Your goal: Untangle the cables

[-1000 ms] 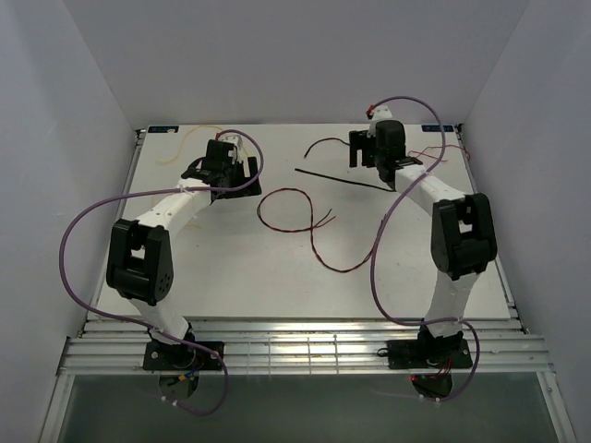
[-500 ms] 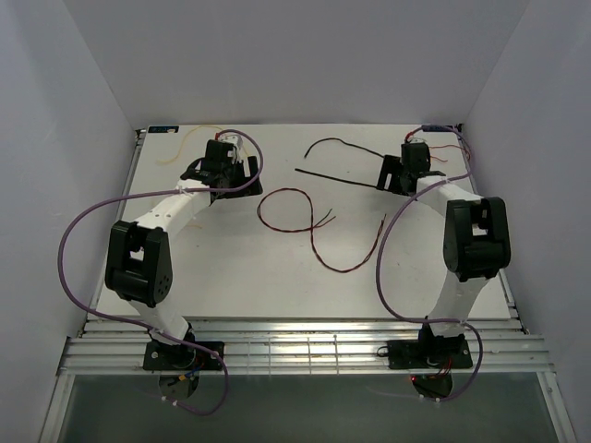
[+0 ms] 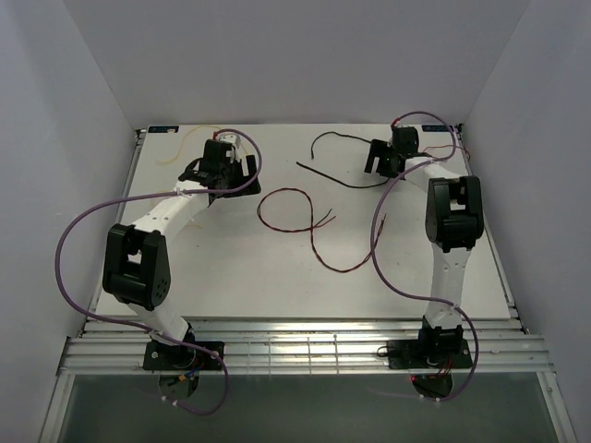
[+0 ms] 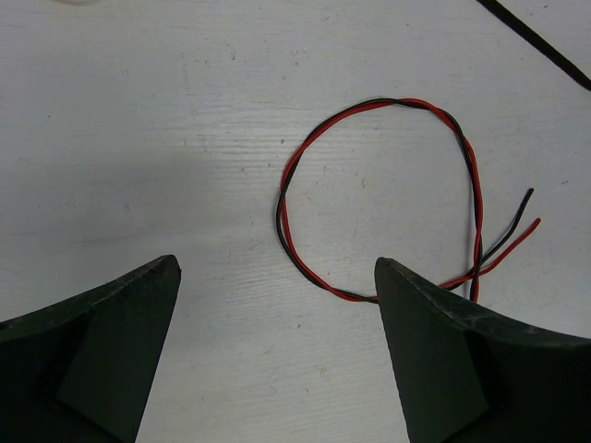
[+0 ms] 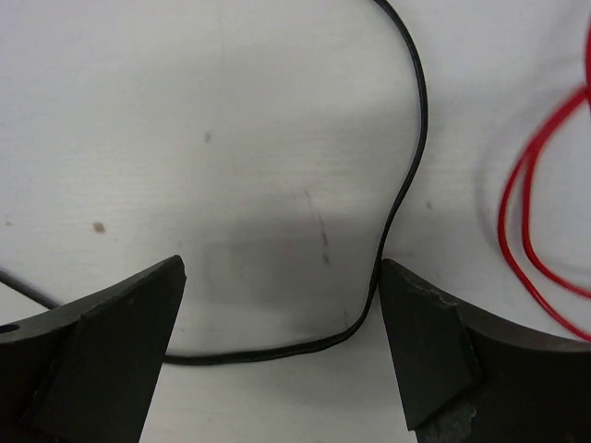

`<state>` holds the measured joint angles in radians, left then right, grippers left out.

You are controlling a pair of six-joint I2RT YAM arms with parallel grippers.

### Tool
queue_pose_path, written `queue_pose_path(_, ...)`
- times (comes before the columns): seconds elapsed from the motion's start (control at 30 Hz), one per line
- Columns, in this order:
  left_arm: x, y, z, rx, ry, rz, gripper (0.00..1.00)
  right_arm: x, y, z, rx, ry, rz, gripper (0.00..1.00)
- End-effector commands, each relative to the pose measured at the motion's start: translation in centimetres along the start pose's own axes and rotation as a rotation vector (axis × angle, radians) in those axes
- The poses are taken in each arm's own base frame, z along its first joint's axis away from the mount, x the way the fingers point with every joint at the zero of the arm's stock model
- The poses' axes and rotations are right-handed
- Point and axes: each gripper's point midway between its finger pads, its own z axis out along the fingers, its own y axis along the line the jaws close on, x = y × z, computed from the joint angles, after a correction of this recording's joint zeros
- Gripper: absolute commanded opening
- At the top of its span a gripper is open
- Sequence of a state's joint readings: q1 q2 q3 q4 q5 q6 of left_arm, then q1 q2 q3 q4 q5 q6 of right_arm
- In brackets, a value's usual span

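Note:
The cables lie apart on the white table. A twisted red-and-black cable loops at the centre, and in the left wrist view its loop lies just ahead of my open left gripper, which holds nothing. A black cable curves across the back. My right gripper hovers open over its right end, and the cable runs between the fingers against the right finger. A thin red cable lies just right of it. A yellow cable lies behind my left gripper.
White walls close in the table on the left, back and right. Thick purple cables hang from both arms. A slatted metal rail runs along the near edge, where the arm bases are bolted.
My right arm swung out to the right, then came back left and now sits over the black cable's right end. The black cable shifted slightly. My left arm barely moved.

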<state>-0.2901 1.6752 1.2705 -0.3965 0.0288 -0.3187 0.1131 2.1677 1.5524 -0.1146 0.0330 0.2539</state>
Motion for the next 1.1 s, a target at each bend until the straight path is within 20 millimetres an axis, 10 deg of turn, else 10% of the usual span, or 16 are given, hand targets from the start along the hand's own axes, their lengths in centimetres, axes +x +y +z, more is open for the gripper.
queue_pose_path(0.0,-1.5,-0.3,-1.7,0.004,-0.053,0.011,0.98,-3.2,5.6,1.2,-0.183,-0.057,-0.055,0.90)
queue_pose_path(0.17,-1.2,-0.2,-1.3,0.000,-0.041,0.009,0.98,-4.9,12.0,3.9,-0.298,-0.086,-0.177,0.90)
queue_pose_path(0.37,-0.7,-0.8,-1.0,0.027,-0.020,-0.010,0.98,-9.0,16.7,0.8,-0.368,-0.206,-0.233,0.90)
queue_pose_path(0.5,-0.5,-1.7,-1.2,0.062,-0.015,-0.013,0.98,-11.7,14.2,-5.9,-0.236,-0.305,-0.242,0.90)
queue_pose_path(0.7,-0.4,-3.5,-2.1,0.104,-0.045,0.001,0.98,-6.7,6.7,-13.8,0.024,-0.309,-0.165,0.90)
queue_pose_path(0.87,-0.1,-4.5,-2.8,0.128,-0.060,0.010,0.98,1.1,1.6,-15.3,0.072,-0.193,-0.029,0.90)
queue_pose_path(1.07,-0.3,-5.0,-3.3,0.133,-0.079,0.013,0.98,4.4,-0.5,-15.7,0.128,-0.134,0.002,0.95)
